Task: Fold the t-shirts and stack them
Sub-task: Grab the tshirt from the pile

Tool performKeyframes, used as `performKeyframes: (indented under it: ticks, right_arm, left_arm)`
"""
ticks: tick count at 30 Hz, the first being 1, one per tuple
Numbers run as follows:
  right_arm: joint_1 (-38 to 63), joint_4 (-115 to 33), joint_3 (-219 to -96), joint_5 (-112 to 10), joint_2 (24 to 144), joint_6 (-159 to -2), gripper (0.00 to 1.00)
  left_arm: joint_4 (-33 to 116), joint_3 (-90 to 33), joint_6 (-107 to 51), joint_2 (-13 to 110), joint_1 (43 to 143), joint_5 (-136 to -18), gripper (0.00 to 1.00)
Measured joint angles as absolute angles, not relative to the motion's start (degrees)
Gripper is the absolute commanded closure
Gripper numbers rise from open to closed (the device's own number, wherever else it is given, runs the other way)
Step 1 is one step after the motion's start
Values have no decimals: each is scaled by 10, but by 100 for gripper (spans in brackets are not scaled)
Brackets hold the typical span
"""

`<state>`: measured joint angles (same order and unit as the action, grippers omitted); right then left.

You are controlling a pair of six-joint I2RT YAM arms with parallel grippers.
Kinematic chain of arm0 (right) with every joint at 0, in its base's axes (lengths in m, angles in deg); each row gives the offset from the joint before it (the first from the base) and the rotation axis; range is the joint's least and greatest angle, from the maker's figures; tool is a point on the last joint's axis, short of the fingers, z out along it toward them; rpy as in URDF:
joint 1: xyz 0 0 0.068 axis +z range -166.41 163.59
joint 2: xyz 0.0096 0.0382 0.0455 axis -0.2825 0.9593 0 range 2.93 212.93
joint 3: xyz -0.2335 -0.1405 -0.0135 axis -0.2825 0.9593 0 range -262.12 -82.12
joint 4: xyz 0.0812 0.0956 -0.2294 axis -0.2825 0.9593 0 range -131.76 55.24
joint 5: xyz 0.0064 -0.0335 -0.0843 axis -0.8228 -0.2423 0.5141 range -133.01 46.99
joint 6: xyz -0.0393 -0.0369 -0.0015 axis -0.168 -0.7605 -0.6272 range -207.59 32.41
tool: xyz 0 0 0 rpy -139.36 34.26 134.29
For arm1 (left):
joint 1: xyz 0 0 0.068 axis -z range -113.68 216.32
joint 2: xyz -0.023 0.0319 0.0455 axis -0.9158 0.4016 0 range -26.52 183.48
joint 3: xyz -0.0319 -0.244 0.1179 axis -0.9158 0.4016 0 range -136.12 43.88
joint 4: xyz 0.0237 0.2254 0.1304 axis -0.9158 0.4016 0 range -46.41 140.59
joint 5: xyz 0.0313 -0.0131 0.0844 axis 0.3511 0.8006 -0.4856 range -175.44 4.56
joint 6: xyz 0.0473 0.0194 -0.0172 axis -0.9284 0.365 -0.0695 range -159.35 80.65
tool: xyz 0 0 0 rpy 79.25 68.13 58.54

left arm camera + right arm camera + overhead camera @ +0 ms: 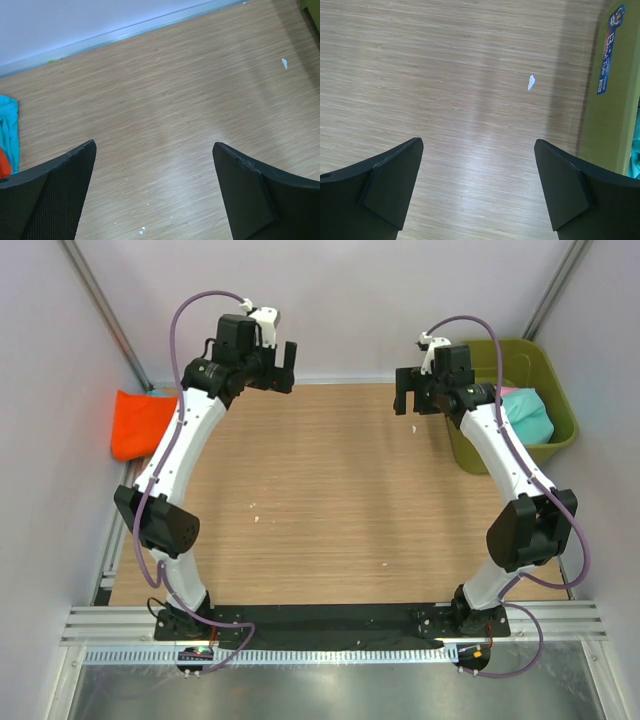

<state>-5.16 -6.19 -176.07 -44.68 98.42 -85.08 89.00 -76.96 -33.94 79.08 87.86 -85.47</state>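
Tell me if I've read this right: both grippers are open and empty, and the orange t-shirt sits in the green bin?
No. The top external view shows the orange t-shirt lying far left, opposite the olive-green bin. The left gripper and right gripper are open and empty.

In the top view the left arm (172, 455) covers the right edge of the orange t-shirt (140, 422). The right arm (500, 445) hides part of the teal t-shirt (532, 415) in the olive bin (548, 368). The left wrist view's edge cuts off a teal cloth (9, 125) and an orange scrap (3, 162). In the right wrist view the bin label (610, 50) has small print too blurred to read.
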Motion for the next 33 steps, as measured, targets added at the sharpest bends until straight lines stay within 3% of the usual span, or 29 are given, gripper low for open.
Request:
performKeyframes:
  ticks: [16,27,33]
  right_arm:
    - [-66,-61,-1813,-421,1009,-917,3]
    - [-275,-59,-1928,-452,1121,-851,15]
    - [-294,-46,-1932,-465,1145,-846,15]
  left_arm:
    - [890,-770,-370,798,890,-836,4]
    - [897,-752,-419,798,911,-828,2]
    - [897,-752,-430,800,911,-828,2]
